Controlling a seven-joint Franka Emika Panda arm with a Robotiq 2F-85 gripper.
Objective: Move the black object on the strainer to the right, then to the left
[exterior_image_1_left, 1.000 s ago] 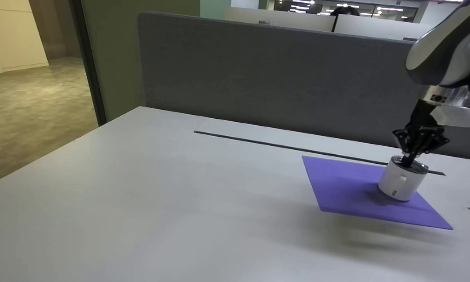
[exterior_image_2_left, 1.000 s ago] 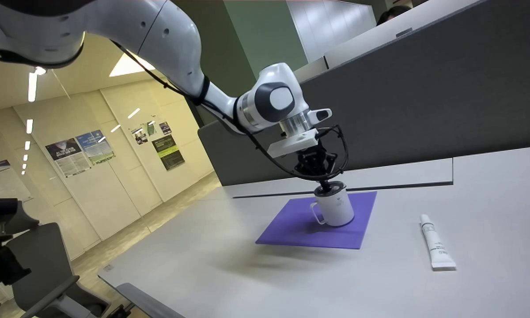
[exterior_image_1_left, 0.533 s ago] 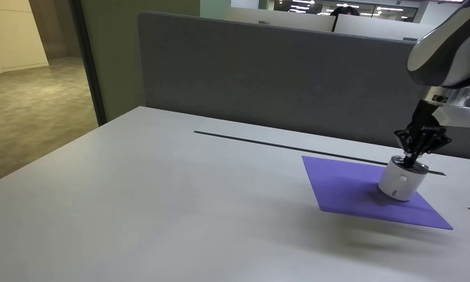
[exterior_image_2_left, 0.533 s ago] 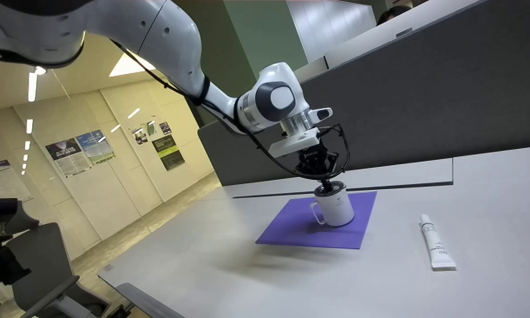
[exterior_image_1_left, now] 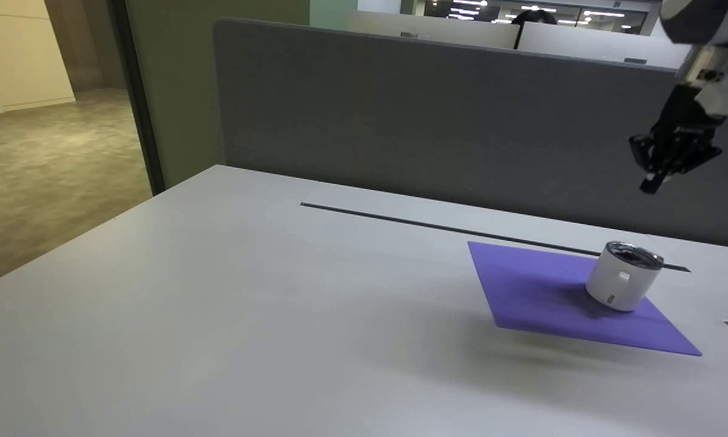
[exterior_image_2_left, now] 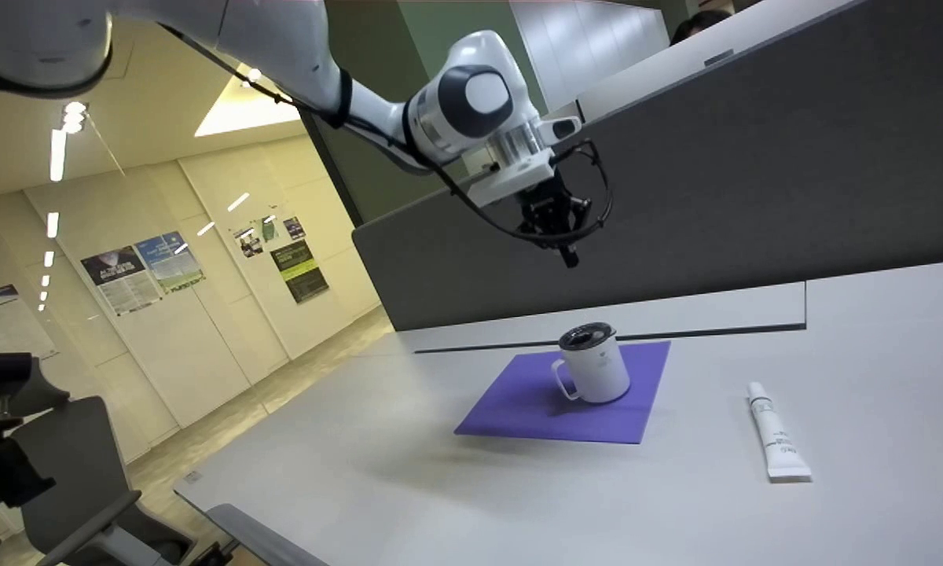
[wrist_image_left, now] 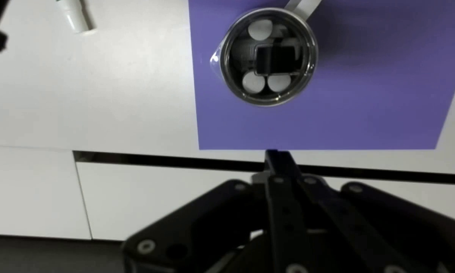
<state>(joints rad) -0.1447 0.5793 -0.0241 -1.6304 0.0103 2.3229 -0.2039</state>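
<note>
I am hovering, black end effector (wrist_image_left: 279,154) tips together; overpressing the rectangular black plastic-looking tab (wrist_image_left: 276,60) could topple the round white cup (exterior_image_2_left: 599,374).

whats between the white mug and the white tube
Going from the white mug to the white tube: a strip of the purple mat, then the white tabletop. That shows in an exterior view, and the wrist view agrees.

Behind the white table (exterior_image_1_left: 218,303), you see a dark gray partition (exterior_image_1_left: 400,121) in both exterior views. In an exterior view, a cream wall (exterior_image_2_left: 228,330) bearing posters (exterior_image_2_left: 170,262) stands behind a gray office chair (exterior_image_2_left: 78,472), with ceiling lights (exterior_image_2_left: 57,155) lit; in both, yellowish-brown floor (exterior_image_1_left: 67,164) extends beyond your table's edge.
</note>
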